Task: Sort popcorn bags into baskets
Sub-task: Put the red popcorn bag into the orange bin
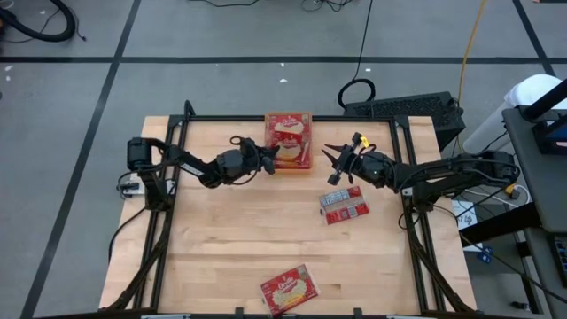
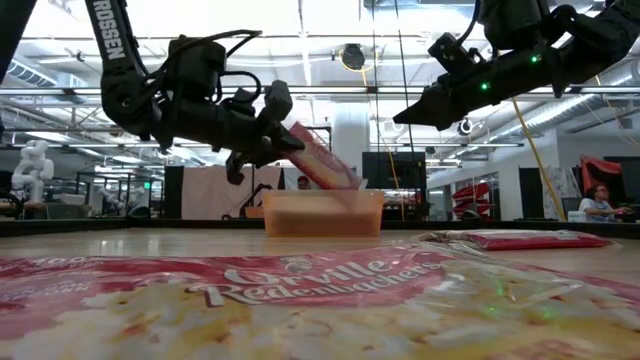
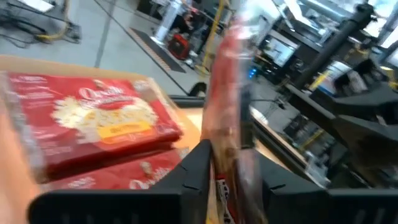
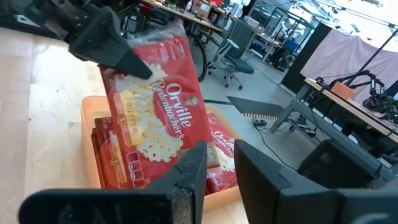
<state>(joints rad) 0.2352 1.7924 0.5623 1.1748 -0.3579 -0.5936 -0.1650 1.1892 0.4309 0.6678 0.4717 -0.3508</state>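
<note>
The orange basket point(image 1: 267, 133) stands at the table's far middle, with red popcorn bags point(image 3: 93, 118) lying flat in it. My left gripper point(image 1: 268, 158) reaches to the basket's near end from the table's left and is shut on another popcorn bag point(image 4: 161, 118), which leans steeply over the basket point(image 2: 320, 215). My right gripper point(image 1: 330, 165) hangs to the right of the basket, raised above the table. Its fingers point(image 4: 193, 171) stand a little apart with nothing between them. My left gripper pinches the leaning bag near its upper corner point(image 4: 134, 62) between its two fingers, which reach in about level from the table's left. In the left wrist view the bag stands edge-on between the fingers point(image 3: 231, 140). The bag tilts steeply, its lower end down in the basket on the flat bags.
One bag lies back up on the table right of centre point(image 1: 344, 206), below my right gripper. Another lies face up at the near edge point(image 1: 290, 290), filling the low view's foreground point(image 2: 300, 290). Bare wood lies between them and on the table's left half.
</note>
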